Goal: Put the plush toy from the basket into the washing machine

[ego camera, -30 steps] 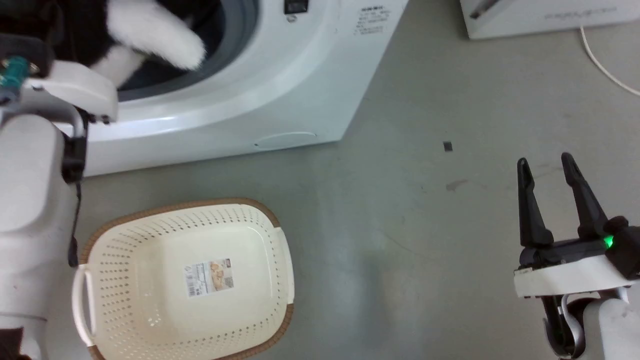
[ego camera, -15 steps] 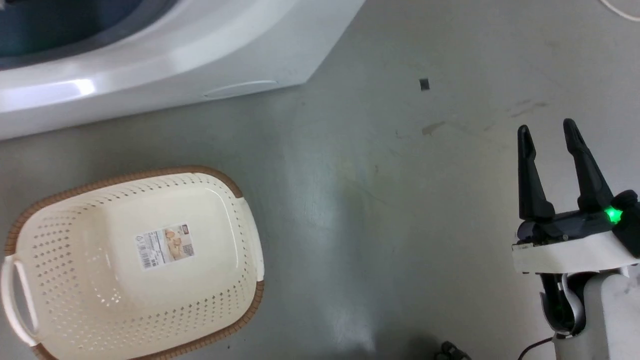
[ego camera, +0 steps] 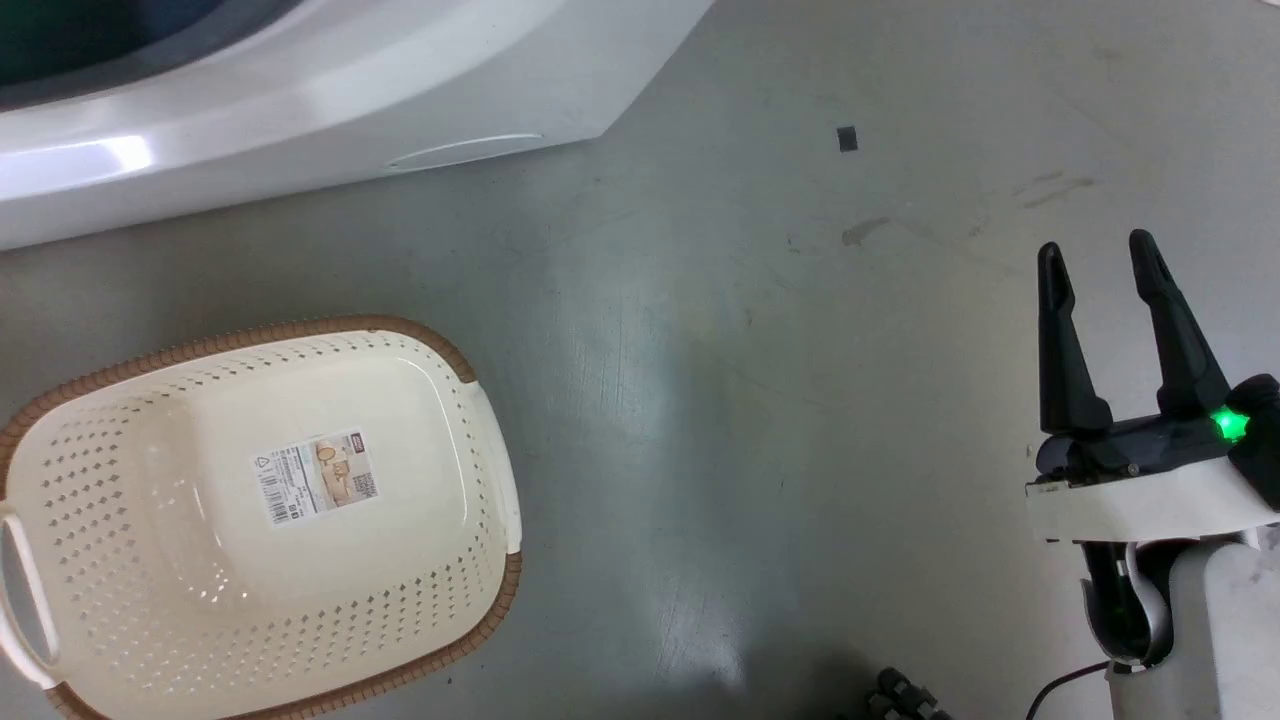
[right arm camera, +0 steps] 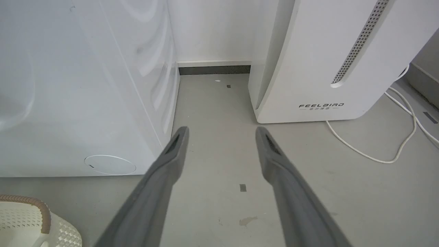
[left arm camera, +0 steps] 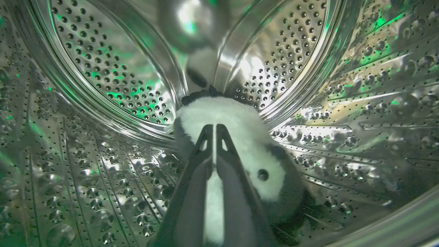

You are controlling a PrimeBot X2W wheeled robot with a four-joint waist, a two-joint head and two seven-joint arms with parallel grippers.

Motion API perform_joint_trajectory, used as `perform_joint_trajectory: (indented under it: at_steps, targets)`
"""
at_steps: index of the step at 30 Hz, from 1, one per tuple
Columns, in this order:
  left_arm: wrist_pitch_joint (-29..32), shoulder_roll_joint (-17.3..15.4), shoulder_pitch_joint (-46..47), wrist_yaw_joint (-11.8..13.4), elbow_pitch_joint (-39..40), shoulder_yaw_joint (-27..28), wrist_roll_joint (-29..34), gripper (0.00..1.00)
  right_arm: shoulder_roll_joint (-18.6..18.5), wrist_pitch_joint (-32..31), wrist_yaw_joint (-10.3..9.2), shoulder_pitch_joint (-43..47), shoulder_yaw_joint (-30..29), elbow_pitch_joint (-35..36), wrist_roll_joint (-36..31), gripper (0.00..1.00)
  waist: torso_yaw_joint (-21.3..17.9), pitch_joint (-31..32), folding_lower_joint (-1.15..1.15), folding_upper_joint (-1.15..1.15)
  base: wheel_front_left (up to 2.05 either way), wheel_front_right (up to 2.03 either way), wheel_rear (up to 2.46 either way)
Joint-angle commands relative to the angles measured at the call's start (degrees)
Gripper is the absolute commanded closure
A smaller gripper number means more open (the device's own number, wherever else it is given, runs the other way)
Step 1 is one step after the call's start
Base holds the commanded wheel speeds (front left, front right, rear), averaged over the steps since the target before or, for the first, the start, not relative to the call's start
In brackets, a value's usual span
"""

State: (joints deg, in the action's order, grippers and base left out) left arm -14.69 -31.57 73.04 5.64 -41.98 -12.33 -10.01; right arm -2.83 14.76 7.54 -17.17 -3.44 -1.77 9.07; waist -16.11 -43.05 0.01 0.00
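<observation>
Grey, lightly stained floor spreads before the white washing machine. The cream basket stands on it near the machine's foot, and a white FEELBIRD appliance and a loose white cable sit farther along by the pale wall. Inside the shiny perforated steel drum lies the plush toy, the left gripper closed but empty just above its white fur, while the right gripper hangs over bare floor, fingers spread, released.

Basket (label up) by washing machine
</observation>
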Motion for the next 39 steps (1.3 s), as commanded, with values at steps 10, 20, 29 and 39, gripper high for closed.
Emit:
perform_joint_trajectory:
  at_steps: [10,20,29,39]
  targets:
    - [-0.3,2.9,-5.3,-2.6,-2.8,2.2,-2.9,0.00,0.0,0.2,-0.05,-0.4,-0.3,-0.9,-1.0,0.00,1.6,4.8,-0.01,0.00,0.00,0.00,0.00]
    - [-0.3,6.6,-15.2,-3.0,-0.7,4.6,-3.0,0.00,0.0,0.2,-0.05,2.2,-0.4,-1.9,-2.5,0.00,3.7,12.2,-0.01,0.00,0.00,0.00,0.00]
    - [-0.3,10.9,-24.9,-3.0,6.0,7.9,-2.2,0.00,0.0,0.2,-0.05,4.5,-0.6,-2.2,-4.0,0.00,6.7,18.0,-0.01,0.00,0.00,0.00,0.00]
    - [-0.3,16.8,-38.8,-3.5,16.8,10.7,1.5,0.00,0.0,0.2,-0.05,8.6,-1.3,-2.4,-5.7,0.00,9.8,26.0,-0.01,0.00,0.00,0.00,0.00]
